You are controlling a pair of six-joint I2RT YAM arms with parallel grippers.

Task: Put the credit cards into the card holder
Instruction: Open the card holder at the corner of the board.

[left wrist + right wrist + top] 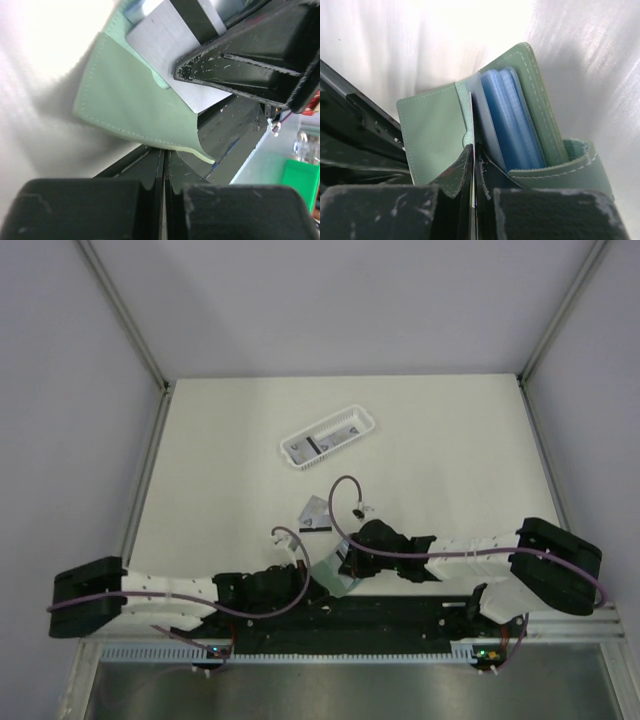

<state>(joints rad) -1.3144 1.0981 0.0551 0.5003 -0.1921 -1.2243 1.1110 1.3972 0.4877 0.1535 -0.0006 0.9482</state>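
**Sage-green holder braced by one arm, card nearing its pocket from the other**

Green leather-like card holder [135, 105] is sitting low in the centre of the overhead frame, just ahead of the arm bases, with both arms converging on it. The left end effector [162, 167] is pinching the holder's lower edge with its jaws fully together, steadying it. The right end effector [473, 160] is likewise clamping down with no visible gap, gripping a thin grey credit card [160, 55] whose black stripe is showing at the top of the left wrist view.

The deciding relation: the card is still outside the pocket, its leading edge at the notched lip. Its long axis is running from upper left to lower right of the left wrist frame, seemingly in line with the pocket. The pocket mouth is therefore lying directly ahead of the right end effector, which looks like the arm placed to push the card into it.

A second card [315, 515] is lying loose on the surface [450, 460] just beyond the holder. What look like more cards are sitting in the white basket [338, 451] farther up the frame.
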